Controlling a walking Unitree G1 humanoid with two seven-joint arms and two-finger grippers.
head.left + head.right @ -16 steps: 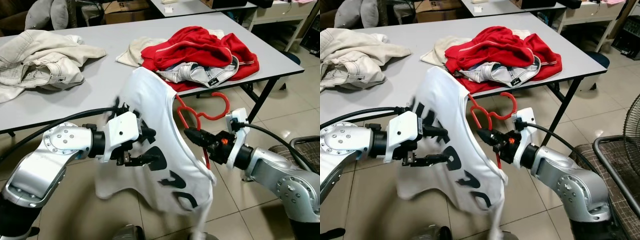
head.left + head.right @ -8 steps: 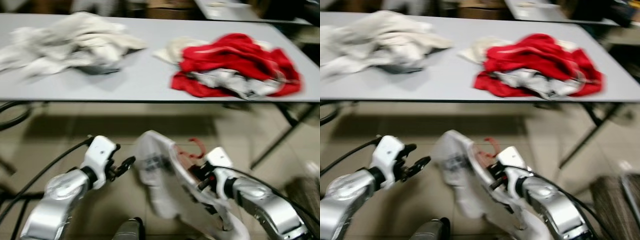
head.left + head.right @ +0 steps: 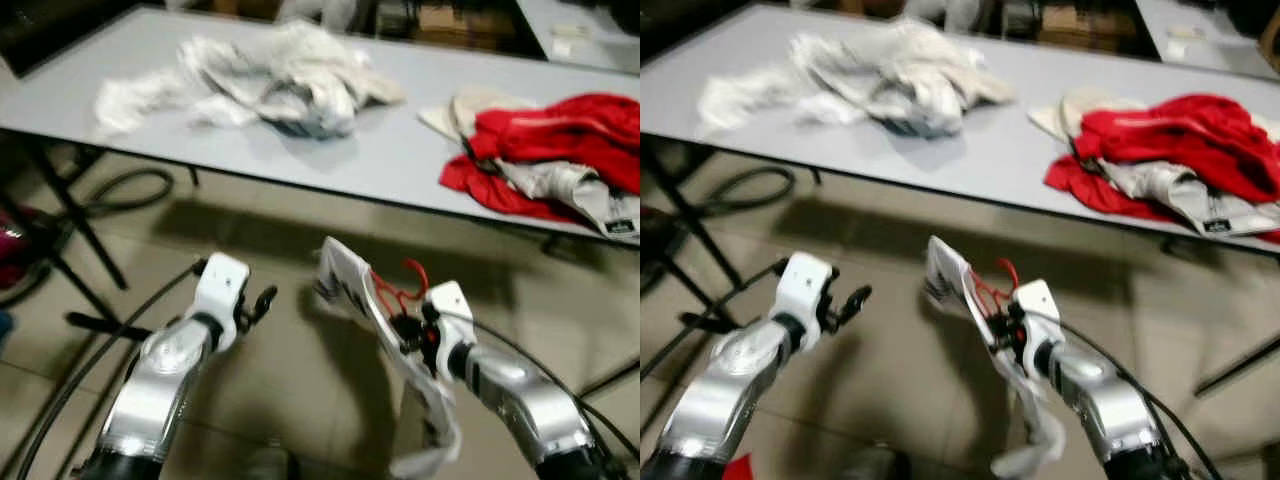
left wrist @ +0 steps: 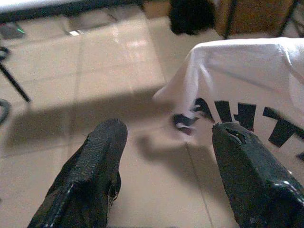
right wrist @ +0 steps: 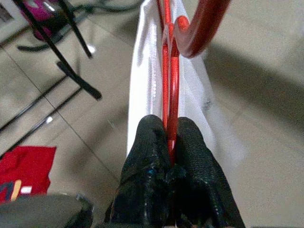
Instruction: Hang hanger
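Note:
A red plastic hanger [image 3: 400, 292] carries a white T-shirt [image 3: 395, 355] with black lettering, held out over the tiled floor in front of the table. My right gripper [image 5: 170, 142] is shut on the hanger's red shaft, with the hook [image 5: 202, 23] curving beyond the fingers [image 5: 147, 161]. The shirt drapes down on both sides of the hanger. My left gripper [image 3: 262, 301] is open and holds nothing, a short way left of the shirt. Its two black fingers [image 4: 97, 156] stand wide apart, and the shirt's lettered hem [image 4: 247, 107] hangs ahead of them.
A grey table [image 3: 400, 150] stretches across the back with a pile of pale clothes [image 3: 280, 75] and a red and white clothing heap [image 3: 560, 150]. Black table legs [image 3: 70, 215] and a cable [image 3: 130, 190] lie at the left. Tiled floor spreads below my arms.
The camera has swung, so the table now sits further right and back. My left gripper has let go of the shirt and pulled away left. The right gripper still holds the hanger.

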